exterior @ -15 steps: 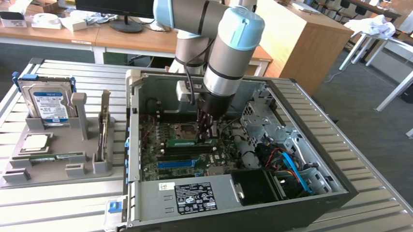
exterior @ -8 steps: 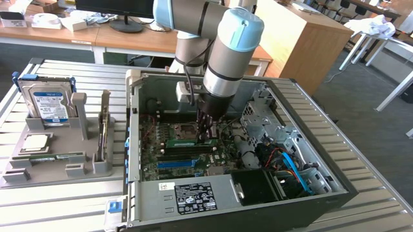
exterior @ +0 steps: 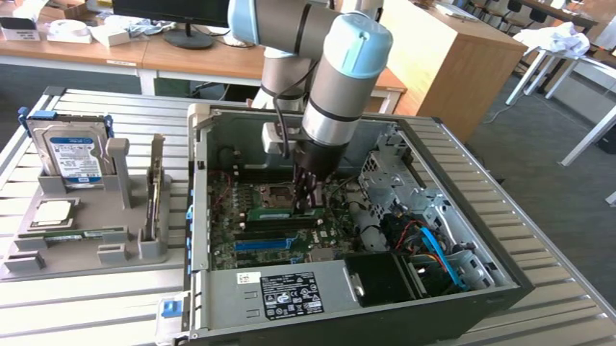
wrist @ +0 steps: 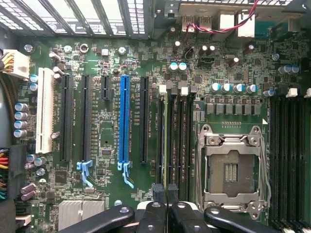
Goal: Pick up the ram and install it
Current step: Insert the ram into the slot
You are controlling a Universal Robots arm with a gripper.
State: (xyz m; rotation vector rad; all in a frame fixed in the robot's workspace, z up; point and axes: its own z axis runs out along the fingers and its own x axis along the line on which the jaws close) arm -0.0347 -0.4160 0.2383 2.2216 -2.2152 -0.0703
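Note:
The ram [exterior: 286, 213] is a narrow green stick lying level just above the motherboard [exterior: 252, 231], inside the open computer case [exterior: 462, 238]. My gripper [exterior: 306, 205] reaches straight down into the case and is shut on the ram's right end. In the wrist view my gripper [wrist: 166, 196] has its two dark fingertips [wrist: 158, 193] pressed close together over the black memory slots [wrist: 175, 141] beside the empty processor socket [wrist: 232, 167]. From there the ram is seen edge-on and is hard to make out.
A grey fixture [exterior: 86, 249] on the exterior view's left holds a hard drive [exterior: 69, 155], a square silvery chip [exterior: 53, 211] and another green stick [exterior: 72, 233]. A blue slot [exterior: 265, 244] lies near the power supply [exterior: 288, 292]. Cables [exterior: 433, 249] crowd the case's right.

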